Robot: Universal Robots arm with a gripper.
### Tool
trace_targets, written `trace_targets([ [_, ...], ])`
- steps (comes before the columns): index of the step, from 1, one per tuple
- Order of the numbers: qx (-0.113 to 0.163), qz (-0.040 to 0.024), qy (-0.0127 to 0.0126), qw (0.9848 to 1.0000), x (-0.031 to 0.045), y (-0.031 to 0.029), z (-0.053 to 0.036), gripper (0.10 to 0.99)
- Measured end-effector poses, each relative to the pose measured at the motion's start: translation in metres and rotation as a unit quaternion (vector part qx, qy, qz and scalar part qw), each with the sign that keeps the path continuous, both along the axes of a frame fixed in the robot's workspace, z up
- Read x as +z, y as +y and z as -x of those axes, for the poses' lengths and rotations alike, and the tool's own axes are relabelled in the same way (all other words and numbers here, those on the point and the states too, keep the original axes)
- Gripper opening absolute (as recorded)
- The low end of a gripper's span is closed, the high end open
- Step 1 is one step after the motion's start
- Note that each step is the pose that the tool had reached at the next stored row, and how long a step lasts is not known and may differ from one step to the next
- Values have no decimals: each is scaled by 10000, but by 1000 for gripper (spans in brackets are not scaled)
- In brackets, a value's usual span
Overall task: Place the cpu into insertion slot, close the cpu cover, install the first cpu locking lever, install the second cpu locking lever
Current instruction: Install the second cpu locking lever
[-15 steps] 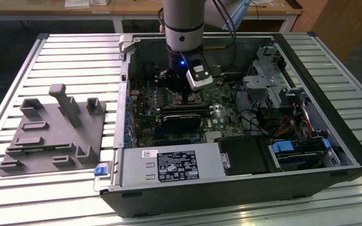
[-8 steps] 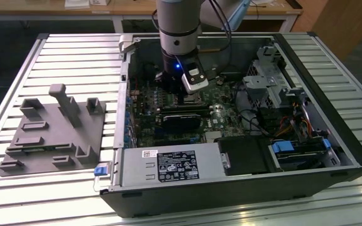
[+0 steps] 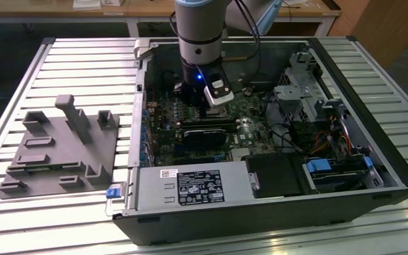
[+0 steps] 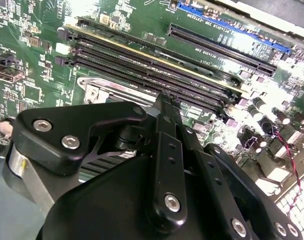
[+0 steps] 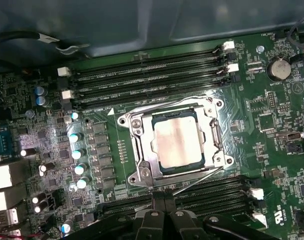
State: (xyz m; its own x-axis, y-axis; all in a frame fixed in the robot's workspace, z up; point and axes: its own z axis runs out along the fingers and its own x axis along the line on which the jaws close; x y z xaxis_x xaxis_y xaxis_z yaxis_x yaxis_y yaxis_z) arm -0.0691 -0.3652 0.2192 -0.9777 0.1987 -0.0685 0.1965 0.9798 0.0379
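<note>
At the time of inspection, the arm reached down into an open computer case (image 3: 374, 159) lying on a slatted metal tabletop (image 3: 83, 58). A grey fixture plate (image 3: 62, 154) lay on the tabletop at the exterior view's left, close beside the case.

In the first wrist view, the cpu (image 5: 176, 141) sat in the insertion slot (image 5: 156, 162), its pale metal face showing through the open centre of the cpu cover (image 5: 139, 150). The cover lay flat around the chip, framing it on all sides. A thin locking lever (image 5: 199, 179) ran along the cover's edge on the side nearest the end effector, angled slightly outward from the frame. Whether either lever was fully latched could not be determined.

The end effector (image 5: 164, 199) hung just above the green motherboard (image 5: 271, 130), close beside the socket and over the long black memory slots (image 5: 156, 80). In both wrist views its fingers (image 4: 164, 107) stood pressed together with no visible gap and nothing was seen gripped between them. Whether the tips touched the board could not be determined.
</note>
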Motion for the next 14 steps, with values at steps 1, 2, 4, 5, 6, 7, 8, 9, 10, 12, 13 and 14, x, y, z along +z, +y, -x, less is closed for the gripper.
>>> trace_targets([
  [1,0,0,0,10000,0,0,0,106],
  [2,2,-17,1,10000,0,-6,0,106],
  [4,0,-162,0,9999,-4,-28,0,106],
  [5,1,-228,1,9997,-6,-41,0,106],
  [6,1,-285,0,9996,-9,-54,0,106],
  [7,0,-320,0,9995,-14,-69,0,106],
  [8,0,-342,0,9994,-20,-87,0,106],
  [9,0,-359,0,9994,-25,-108,0,106],
  [10,0,-377,0,9993,-31,-130,0,106],
  [12,0,-448,0,9990,-40,-161,0,106],
  [13,1,-496,0,9988,-44,-175,0,106],
  [14,1,-546,0,9985,-48,-188,0,106],
])
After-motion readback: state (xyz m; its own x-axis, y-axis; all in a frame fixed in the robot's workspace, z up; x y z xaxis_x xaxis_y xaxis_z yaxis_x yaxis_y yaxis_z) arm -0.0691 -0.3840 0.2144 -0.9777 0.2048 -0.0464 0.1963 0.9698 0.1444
